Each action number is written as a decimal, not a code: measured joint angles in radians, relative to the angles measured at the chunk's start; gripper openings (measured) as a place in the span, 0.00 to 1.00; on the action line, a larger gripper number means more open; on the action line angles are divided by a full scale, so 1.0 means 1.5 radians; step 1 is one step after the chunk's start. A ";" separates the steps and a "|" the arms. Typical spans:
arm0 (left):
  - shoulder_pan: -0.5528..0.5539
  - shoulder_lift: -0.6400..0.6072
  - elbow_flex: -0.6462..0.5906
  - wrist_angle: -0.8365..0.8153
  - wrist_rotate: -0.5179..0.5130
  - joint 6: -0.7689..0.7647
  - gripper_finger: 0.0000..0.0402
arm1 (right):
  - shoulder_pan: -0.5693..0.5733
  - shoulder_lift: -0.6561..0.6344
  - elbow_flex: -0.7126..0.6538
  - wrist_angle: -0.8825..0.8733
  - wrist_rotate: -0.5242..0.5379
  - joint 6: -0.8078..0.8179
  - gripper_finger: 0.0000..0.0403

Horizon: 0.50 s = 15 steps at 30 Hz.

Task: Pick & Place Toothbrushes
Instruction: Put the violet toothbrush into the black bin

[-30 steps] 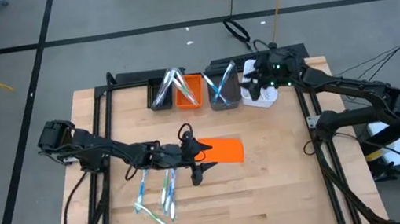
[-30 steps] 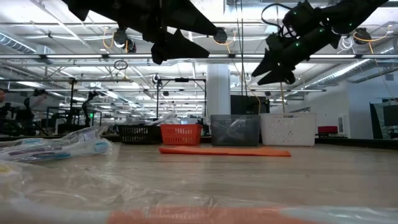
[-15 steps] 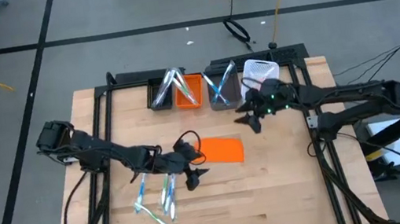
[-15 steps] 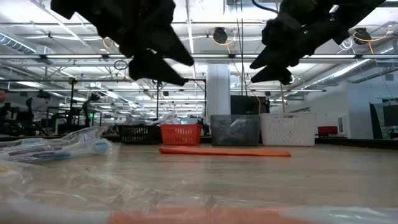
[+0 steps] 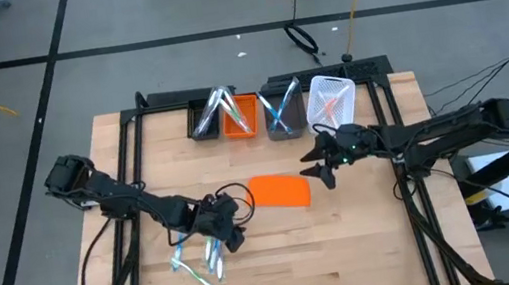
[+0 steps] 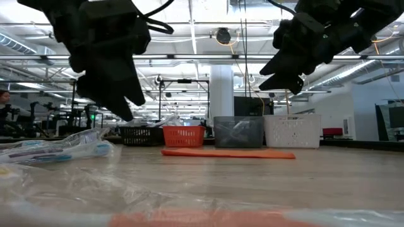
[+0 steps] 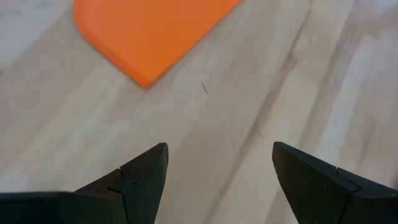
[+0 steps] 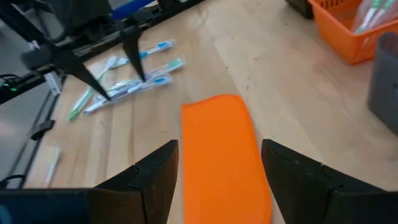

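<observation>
While your left gripper [image 5: 230,239] hangs with jaws wide and empty just right of the loose toothbrushes [image 5: 200,254] near the table's front left, pick one brush, line the fingers across its handle and drop straight down, keeping clear of the orange sheet [image 5: 279,191]; your right gripper [image 5: 320,168], also wide and empty, hovers beside that sheet, so hold it back from the bins [image 5: 281,120]

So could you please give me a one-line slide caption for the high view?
Left hand open beside loose toothbrushes; right hand open beside the orange sheet.
</observation>
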<state>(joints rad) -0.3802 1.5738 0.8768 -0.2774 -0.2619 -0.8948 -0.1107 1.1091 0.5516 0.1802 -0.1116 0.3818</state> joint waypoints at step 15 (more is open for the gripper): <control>-0.032 0.000 0.000 -0.163 0.005 -0.226 0.73 | 0.024 0.000 -0.056 0.089 0.025 0.017 0.54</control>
<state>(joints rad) -0.4279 1.5742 0.8768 -0.5224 -0.2543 -1.2337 -0.0753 1.1095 0.4679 0.3142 -0.0746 0.4080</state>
